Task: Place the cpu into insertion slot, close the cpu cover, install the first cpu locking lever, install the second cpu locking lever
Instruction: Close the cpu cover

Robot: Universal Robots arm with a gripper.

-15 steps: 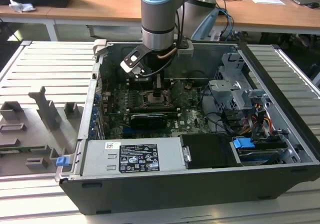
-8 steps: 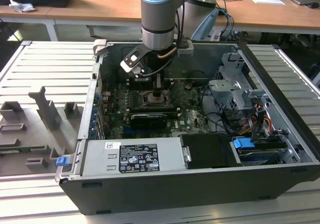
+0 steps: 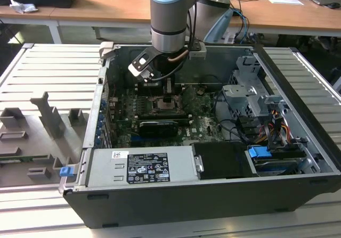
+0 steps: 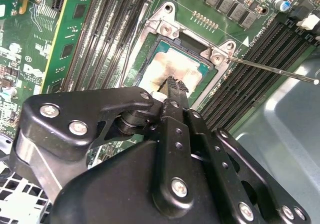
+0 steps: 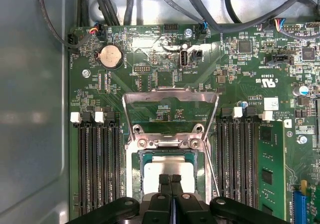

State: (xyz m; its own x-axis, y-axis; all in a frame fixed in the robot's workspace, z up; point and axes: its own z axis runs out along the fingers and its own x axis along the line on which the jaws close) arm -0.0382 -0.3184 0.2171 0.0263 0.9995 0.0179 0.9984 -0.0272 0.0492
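I judge chip (image 5: 155, 171) seated in socket (image 5: 136, 184). Claw (image 5: 170, 180) pinched shut, empty, tips over chip. Cover (image 5: 170, 95) open, needs claw clear before closing.

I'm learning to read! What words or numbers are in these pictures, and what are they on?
White sticker on the grey metal box: print too small to read.
Green motherboard: tiny white letters, too small to read for sure.
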